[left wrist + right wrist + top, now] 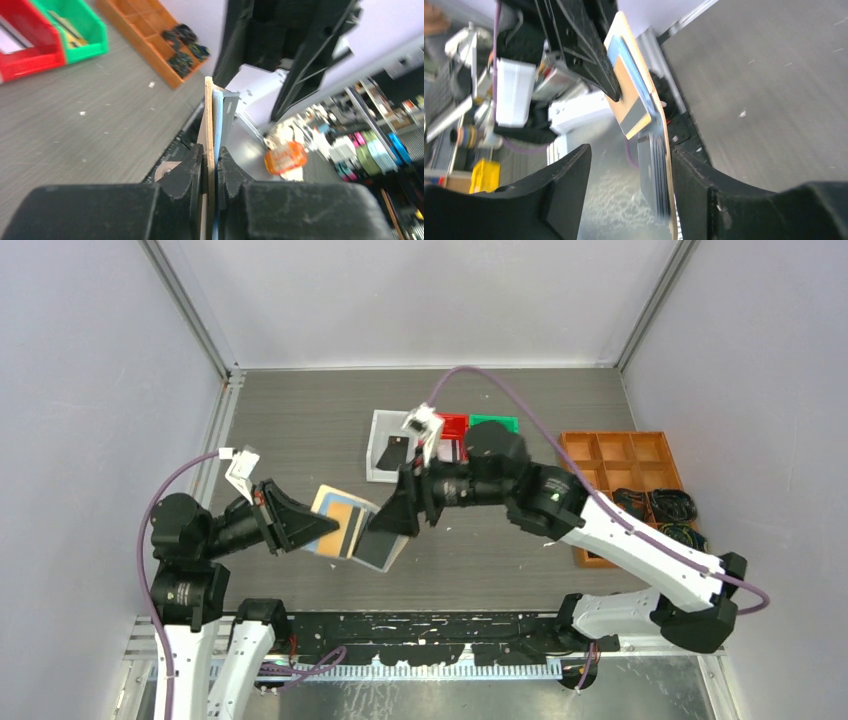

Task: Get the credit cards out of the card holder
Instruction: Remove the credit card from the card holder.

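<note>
The card holder (209,115) is up in the air over the near left part of the worktop (300,430), opened out and tilted. Cards (338,512) sit in its sleeves. The one on top is blue and orange with a grey band, and a stack of grey ones shows edge-on lower down.

The left end effector (210,160) is clenched on the holder's tan edge, one finger on each face. The right end effector (630,155) comes in from the other side with its fingers spread wide. The holder's lower part and the grey cards stand in the gap, close against one finger, and nothing is pinched.

Toward the far edge, near the middle, a black card (392,452) lies in a white tray (377,472). A red bin (455,424) and a green bin (495,423) stand just beside it. Along the right edge is an orange compartment tray (610,447) with dark cables (660,506) in its nearer cells.
</note>
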You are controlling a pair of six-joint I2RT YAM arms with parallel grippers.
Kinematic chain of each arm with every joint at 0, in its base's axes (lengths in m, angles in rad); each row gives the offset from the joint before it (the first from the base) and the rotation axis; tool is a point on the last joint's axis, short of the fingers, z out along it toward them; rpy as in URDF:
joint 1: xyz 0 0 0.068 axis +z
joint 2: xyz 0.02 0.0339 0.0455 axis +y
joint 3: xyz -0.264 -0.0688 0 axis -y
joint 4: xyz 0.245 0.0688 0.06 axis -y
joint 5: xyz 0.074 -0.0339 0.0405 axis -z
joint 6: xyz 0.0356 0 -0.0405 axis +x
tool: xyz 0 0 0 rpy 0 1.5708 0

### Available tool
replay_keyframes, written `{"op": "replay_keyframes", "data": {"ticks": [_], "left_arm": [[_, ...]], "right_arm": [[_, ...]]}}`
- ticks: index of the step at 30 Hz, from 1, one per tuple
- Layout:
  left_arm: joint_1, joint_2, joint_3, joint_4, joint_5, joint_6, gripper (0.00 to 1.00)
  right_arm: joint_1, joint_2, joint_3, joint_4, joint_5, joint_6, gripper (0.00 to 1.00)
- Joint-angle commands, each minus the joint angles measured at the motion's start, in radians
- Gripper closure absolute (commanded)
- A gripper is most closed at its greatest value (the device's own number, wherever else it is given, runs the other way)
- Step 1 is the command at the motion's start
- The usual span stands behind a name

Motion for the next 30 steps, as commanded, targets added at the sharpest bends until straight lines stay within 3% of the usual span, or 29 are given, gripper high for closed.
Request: {"op": "replay_keyframes", "data": {"ticks": [1,7,18,30], "left_arm": [[0.005,0.044,0.000,-0.028,-0.285,0.059,1.00],[0.005,0.067,0.012,-0.068,-0.524,0.080,1.00],[0.005,0.071,-0.008,0.106,-0.329,-0.112,1.00],[0.006,0.113,0.004,0.232,-0.243,-0.269,1.00]], "right_arm": [[-0.125,-0.133,-0.017,0.099,0.121,0.113,0.33],[-0.168,-0.175,-0.077,0.163,0.161,0.201,0.29],[-0.167,0.002,-0.240,0.651,-0.137,0.514,0.42],[-0.167,0.060,-0.271,0.810,-0.205,0.599,0.49]]}}
